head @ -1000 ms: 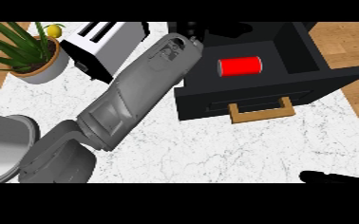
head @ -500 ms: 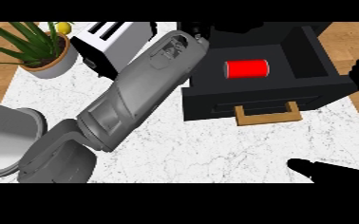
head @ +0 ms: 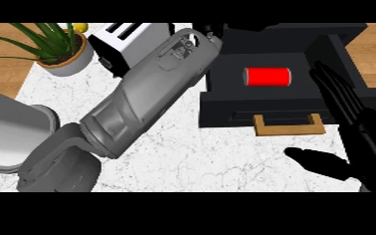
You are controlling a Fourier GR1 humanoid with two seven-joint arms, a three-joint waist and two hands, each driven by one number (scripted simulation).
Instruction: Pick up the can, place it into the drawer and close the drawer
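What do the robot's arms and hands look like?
Its left forearm is a chunky grey tube with panel seams and a darker, rounded elbow joint. Its right hand is all black, with long slim fingers and a thicker thumb.

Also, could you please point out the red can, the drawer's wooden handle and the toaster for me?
red can (head: 267, 77), head view, middle of its side.
wooden handle (head: 289, 130), head view, middle of its front bar.
toaster (head: 150, 40), head view, on its white top.

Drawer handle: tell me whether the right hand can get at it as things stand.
Probably yes. The right hand is open just right of the wooden drawer handle, with nothing between them; the left forearm lies well to the handle's left, out of the way.
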